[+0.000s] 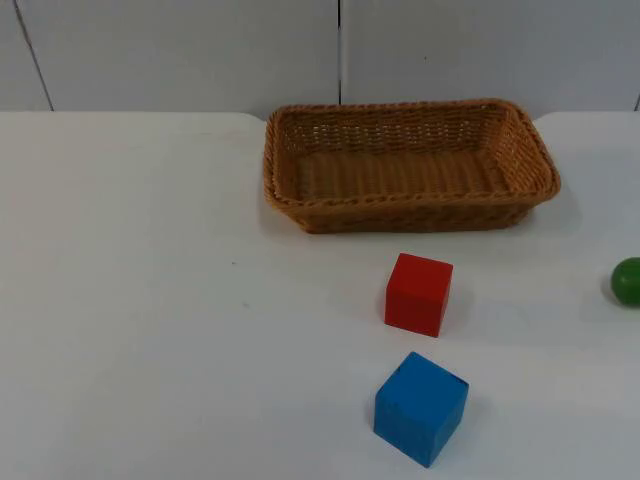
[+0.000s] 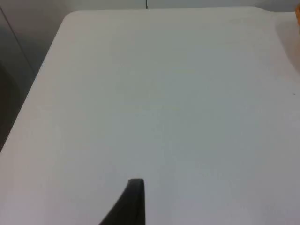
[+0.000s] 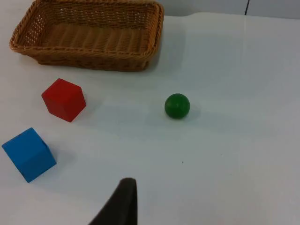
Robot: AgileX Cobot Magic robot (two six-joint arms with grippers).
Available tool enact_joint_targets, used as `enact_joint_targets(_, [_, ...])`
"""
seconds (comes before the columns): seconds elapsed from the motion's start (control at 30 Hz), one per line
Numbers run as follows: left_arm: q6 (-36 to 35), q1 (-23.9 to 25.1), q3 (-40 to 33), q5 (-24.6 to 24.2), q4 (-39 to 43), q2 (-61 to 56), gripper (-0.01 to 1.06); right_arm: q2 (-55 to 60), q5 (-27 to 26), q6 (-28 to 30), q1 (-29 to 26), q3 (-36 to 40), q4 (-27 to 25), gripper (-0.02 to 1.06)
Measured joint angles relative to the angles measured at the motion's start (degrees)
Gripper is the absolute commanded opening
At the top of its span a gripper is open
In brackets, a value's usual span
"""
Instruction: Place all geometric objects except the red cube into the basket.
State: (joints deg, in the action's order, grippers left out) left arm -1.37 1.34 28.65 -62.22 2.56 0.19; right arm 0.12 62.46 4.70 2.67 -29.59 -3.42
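An empty wicker basket (image 1: 300,205) stands at the back of the white table, right of centre. In front of it lies the red cube (image 1: 418,293), and nearer the front edge the blue cube (image 1: 420,407). A green ball (image 1: 627,282) rests at the table's far right. The right wrist view takes in the basket (image 3: 84,61), the red cube (image 3: 64,99), the blue cube (image 3: 29,153) and the green ball (image 3: 177,105), all well ahead of my right gripper (image 3: 123,199), which touches none of them. My left gripper (image 2: 133,199) hangs over bare table with nothing near it.
The grey partition wall (image 1: 200,50) closes the table at the back. In the left wrist view the table's side edge (image 2: 33,79) drops off to a dark gap. The table's left half (image 1: 130,280) is bare white surface.
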Motion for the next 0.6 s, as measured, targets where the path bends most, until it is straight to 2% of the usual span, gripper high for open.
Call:
enact_joint_targets(0.33, [0.22, 0.0, 0.0, 0.03, 4.1, 0.0, 1.05, 0.0, 0.0, -0.67, 0.0, 0.0, 0.0, 1.05])
enact_joint_targets(0.6, [-3.38, 0.0, 1.11, 0.29, 4.46, 1.96, 1.05, 0.81, 0.0, -3.68, 0.0, -1.21, 0.22, 1.05])
